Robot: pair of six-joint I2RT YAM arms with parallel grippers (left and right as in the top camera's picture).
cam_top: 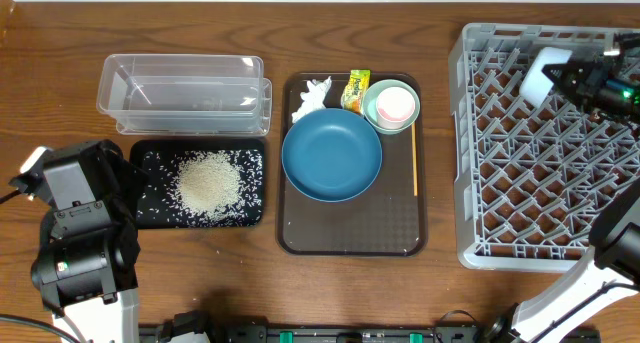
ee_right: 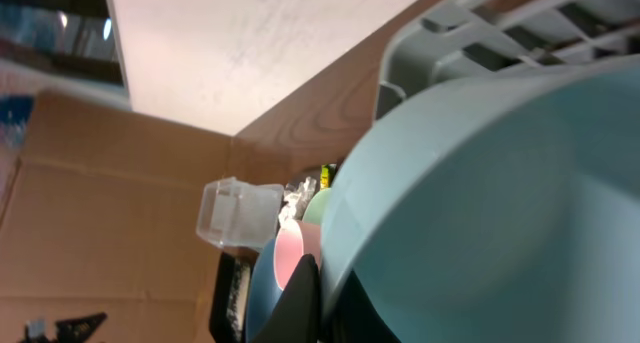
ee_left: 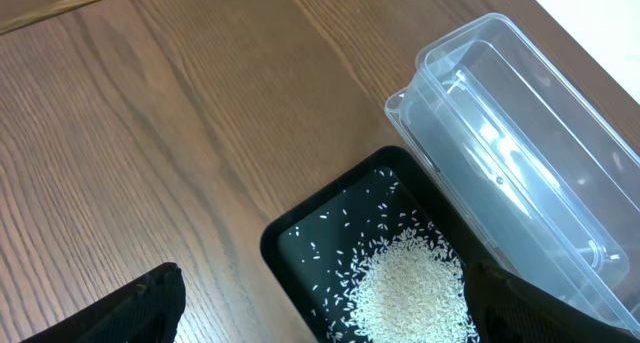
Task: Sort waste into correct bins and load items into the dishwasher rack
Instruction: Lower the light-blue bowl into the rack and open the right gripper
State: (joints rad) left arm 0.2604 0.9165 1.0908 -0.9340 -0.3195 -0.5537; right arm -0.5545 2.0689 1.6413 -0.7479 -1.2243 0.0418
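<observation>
My right gripper [cam_top: 572, 78] is shut on the rim of the white cup [cam_top: 543, 75], holding it tilted over the far part of the grey dishwasher rack [cam_top: 540, 193]. In the right wrist view the cup [ee_right: 500, 203] fills the right and lower part of the frame, with a finger [ee_right: 318, 295] on its rim. The dark-blue bowl [cam_top: 332, 155], white tissue [cam_top: 312, 98], yellow-green wrapper [cam_top: 356, 90] and the mint bowl [cam_top: 374, 113] holding the pink cup [cam_top: 396, 105] sit on the brown tray [cam_top: 350, 233]. Rice [cam_top: 208, 181] lies heaped in the black tray [cam_top: 150, 208]. My left gripper [ee_left: 325, 288] is open above the black tray's left end [ee_left: 300, 243].
The clear tub [cam_top: 180, 93] stands behind the black tray, touching it, and also shows in the left wrist view [ee_left: 510, 133]. A thin stick [cam_top: 415, 163] lies along the brown tray's right edge. My left arm [cam_top: 75, 223] is at the front left.
</observation>
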